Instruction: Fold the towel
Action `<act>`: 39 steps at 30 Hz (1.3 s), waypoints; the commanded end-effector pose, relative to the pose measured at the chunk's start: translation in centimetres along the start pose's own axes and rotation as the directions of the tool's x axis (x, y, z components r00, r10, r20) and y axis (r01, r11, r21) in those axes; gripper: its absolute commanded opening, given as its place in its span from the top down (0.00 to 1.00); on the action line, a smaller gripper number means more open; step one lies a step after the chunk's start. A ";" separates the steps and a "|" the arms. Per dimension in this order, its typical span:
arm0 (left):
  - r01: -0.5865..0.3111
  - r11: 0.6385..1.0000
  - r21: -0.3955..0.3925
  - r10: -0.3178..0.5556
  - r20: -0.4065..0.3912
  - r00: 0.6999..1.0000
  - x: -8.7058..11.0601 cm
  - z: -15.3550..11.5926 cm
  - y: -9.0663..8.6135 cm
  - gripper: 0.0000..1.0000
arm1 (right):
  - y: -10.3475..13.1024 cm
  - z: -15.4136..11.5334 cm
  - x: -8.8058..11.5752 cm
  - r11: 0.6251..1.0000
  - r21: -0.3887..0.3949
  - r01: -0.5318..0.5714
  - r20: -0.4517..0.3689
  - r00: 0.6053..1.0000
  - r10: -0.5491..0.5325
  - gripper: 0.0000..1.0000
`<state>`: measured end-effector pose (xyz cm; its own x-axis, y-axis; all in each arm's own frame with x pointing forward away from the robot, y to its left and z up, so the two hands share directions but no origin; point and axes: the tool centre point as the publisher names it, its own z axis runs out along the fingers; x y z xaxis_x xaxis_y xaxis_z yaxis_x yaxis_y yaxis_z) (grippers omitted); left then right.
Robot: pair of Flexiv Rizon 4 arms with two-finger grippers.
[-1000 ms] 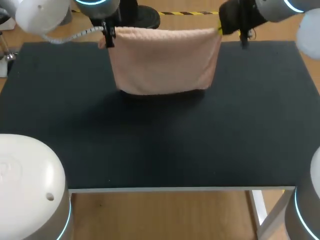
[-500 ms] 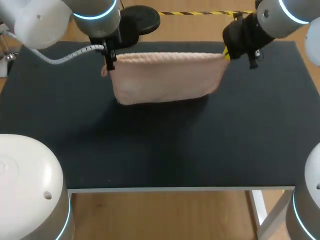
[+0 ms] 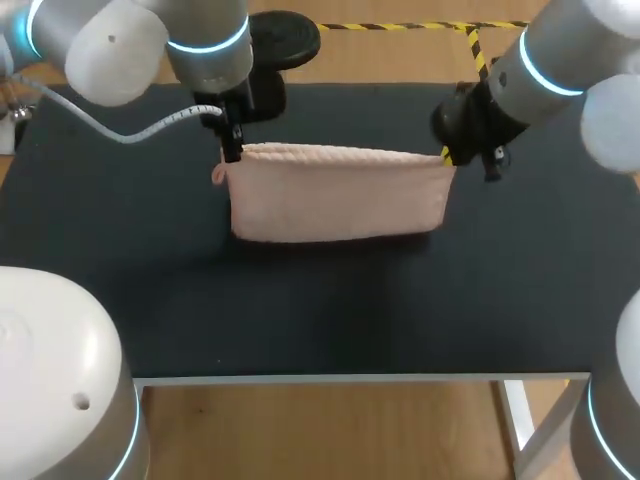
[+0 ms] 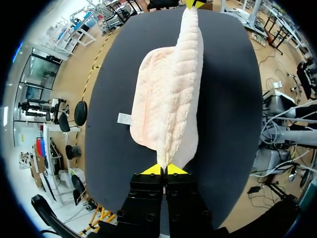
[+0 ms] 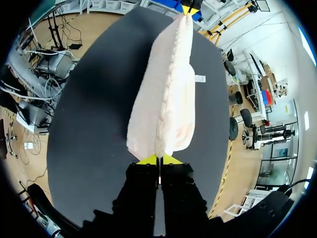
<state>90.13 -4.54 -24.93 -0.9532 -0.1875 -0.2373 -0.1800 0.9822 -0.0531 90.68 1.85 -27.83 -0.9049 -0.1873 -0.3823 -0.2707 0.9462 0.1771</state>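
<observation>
From above, the pink towel (image 3: 335, 195) hangs stretched between the two arms over the far half of the black tabletop (image 3: 320, 310). The left hand (image 3: 232, 152) holds one top corner and the right hand (image 3: 447, 157) the other. The top edge runs nearly straight, and the lower edge sits low over the tabletop; whether it touches cannot be told. In the left wrist view, the left hand (image 4: 164, 169) has its yellow tips pressed together on the towel's (image 4: 171, 99) near corner, and the cloth runs ahead as a thick ridge to the other hand (image 4: 192, 4). A small white tag (image 4: 124, 118) sticks out from one side. In the right wrist view, the right hand (image 5: 158, 159) likewise pinches its corner, with the towel (image 5: 166, 94) billowing below the held edge. The cloth looks light, soft and limp, so it will likely sag wherever it is unsupported. Its nap should grip well, which makes the corners the sensible places to hold and even tension the safest way to lay it flat.
</observation>
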 end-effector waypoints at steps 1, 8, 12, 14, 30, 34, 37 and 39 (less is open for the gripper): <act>0.015 1.000 -0.012 -0.016 -0.065 0.998 -1.4 3.2 -0.5 1.00 | 0.0 3.1 -0.8 1.000 0.021 -0.008 0.000 1.000 0.008 1.00; 0.049 0.999 -0.008 -0.050 -0.116 0.992 -3.8 6.8 -0.9 1.00 | -0.9 6.3 -3.2 0.998 0.062 -0.019 0.020 1.000 0.018 1.00; 0.040 0.999 -0.025 -0.043 -0.122 0.992 -5.2 8.2 -1.5 1.00 | -1.9 7.9 -5.0 0.995 0.095 -0.015 0.030 0.999 0.012 1.00; 0.049 0.998 -0.032 -0.053 -0.130 0.990 -5.8 9.0 -1.6 1.00 | -2.3 8.6 -5.7 0.994 0.108 -0.013 0.032 0.999 0.010 1.00; 0.087 0.993 -0.077 -0.100 -0.176 0.979 -8.9 11.8 -0.9 1.00 | -3.4 12.5 -8.5 0.986 0.165 -0.008 0.027 1.000 0.004 1.00; 0.070 0.993 -0.094 -0.086 -0.179 0.980 -9.4 12.3 -0.8 1.00 | -3.5 13.0 -8.5 0.984 0.175 -0.013 0.024 1.000 0.009 1.00; 0.065 0.993 -0.097 -0.081 -0.179 0.981 -9.9 12.7 -0.8 1.00 | -3.6 13.3 -8.5 0.983 0.181 -0.019 0.026 1.000 0.014 1.00; 0.064 0.993 -0.098 -0.081 -0.180 0.980 -10.1 12.8 -0.9 1.00 | -3.6 13.5 -8.6 0.982 0.189 -0.027 0.030 0.999 0.022 1.00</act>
<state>102.33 -3.44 -34.71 -0.9615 -0.2625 -0.0816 -0.2650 0.9640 0.0210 103.53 3.34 -37.10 -0.8991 -0.1620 -0.4066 -0.1861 0.9823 0.0202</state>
